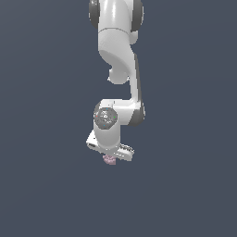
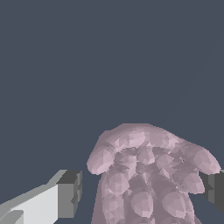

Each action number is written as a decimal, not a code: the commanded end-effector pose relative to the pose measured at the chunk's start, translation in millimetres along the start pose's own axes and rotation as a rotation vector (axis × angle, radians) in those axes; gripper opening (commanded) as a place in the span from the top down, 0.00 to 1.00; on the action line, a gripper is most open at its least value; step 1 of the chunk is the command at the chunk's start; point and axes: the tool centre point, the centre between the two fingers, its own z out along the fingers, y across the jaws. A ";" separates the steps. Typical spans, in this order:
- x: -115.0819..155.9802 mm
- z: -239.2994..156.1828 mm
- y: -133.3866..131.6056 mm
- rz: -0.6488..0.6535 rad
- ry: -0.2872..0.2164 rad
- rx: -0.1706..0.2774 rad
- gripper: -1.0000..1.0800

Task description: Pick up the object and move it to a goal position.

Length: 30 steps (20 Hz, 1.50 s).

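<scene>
- Object [image 2: 148,175], pinkish-mauve and bumpy, sits between the gripper [image 2: 144,194] fingers; in the exterior view it [image 1: 109,159] peeks out just under the white hand.
- One dark fingertip [image 2: 70,192] stands apart from it, the other [image 2: 215,190] at its edge; grip contact cannot be told.
- Arm [image 1: 118,51] hangs down over a plain dark ground [image 1: 41,185].
</scene>
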 end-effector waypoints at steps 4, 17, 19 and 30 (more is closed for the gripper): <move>1.3 -0.7 -0.3 0.000 0.002 0.001 1.00; -2.2 -2.5 -1.7 0.000 0.002 0.001 1.00; -5.5 -4.4 -2.9 0.000 0.002 0.001 1.00; -46.5 -29.1 -18.2 0.000 0.002 0.001 1.00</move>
